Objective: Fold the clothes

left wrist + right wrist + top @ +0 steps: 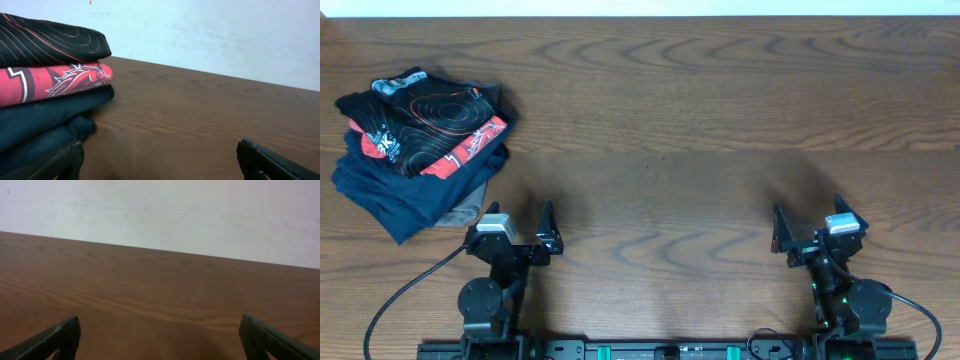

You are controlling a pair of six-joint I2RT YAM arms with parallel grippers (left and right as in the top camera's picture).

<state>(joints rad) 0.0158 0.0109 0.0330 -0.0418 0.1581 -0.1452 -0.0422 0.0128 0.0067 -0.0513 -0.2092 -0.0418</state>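
The black garment [428, 108] with thin orange-and-white wavy lines lies folded on top of a stack at the table's left. It shows in the left wrist view [50, 42] at the upper left. My left gripper [516, 228] is open and empty, raised near the front edge just right of the stack; its fingers frame bare wood [160, 160]. My right gripper [817, 228] is open and empty at the front right, far from the clothes, with only table between its fingers [160, 337].
Under the black garment lie a red shirt [470, 150] with white print [55, 82] and folded navy garments [390, 195], also seen in the left wrist view [45, 120]. A grey cloth edge [465, 212] peeks out below. The wooden table [700, 120] stretches right and back.
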